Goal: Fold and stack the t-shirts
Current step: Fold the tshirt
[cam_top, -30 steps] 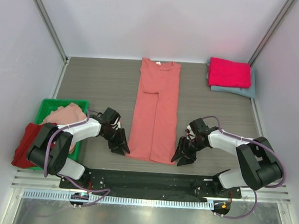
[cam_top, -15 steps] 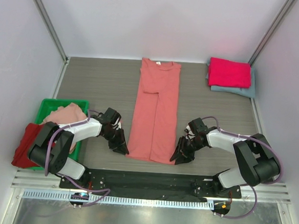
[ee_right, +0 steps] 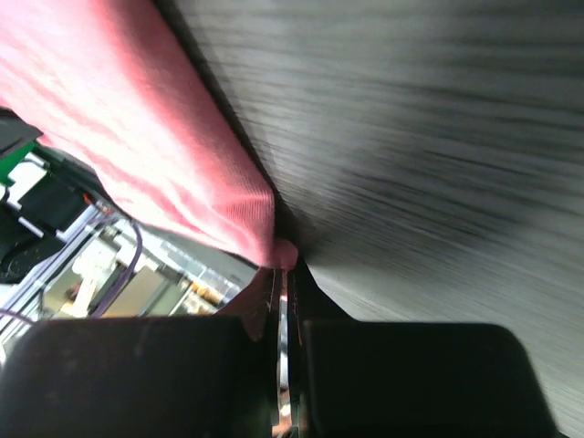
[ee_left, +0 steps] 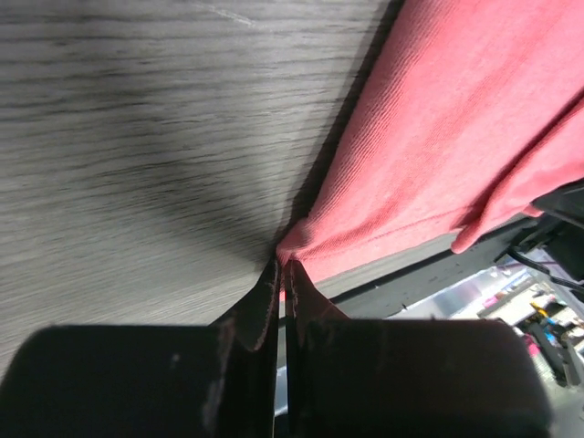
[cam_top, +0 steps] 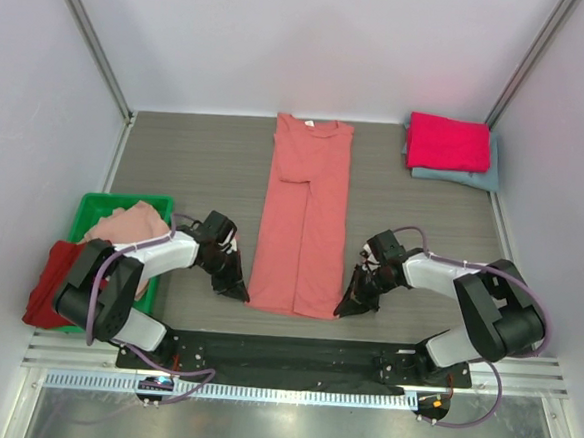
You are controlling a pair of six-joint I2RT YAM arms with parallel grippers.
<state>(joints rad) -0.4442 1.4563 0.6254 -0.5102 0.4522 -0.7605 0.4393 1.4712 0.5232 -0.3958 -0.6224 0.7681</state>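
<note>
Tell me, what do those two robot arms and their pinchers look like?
The left arm and right arm have glossy white shells between chunky black joints, each trailed by a thin purple cable. The left gripper and right gripper are matte black, with two flat tapering fingers.

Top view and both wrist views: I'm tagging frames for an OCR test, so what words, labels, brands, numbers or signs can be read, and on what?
No text can be read in any view.
The white neck label on the salmon shirt: too small to read.
The folded shirts and the green bin: no print visible.
</note>
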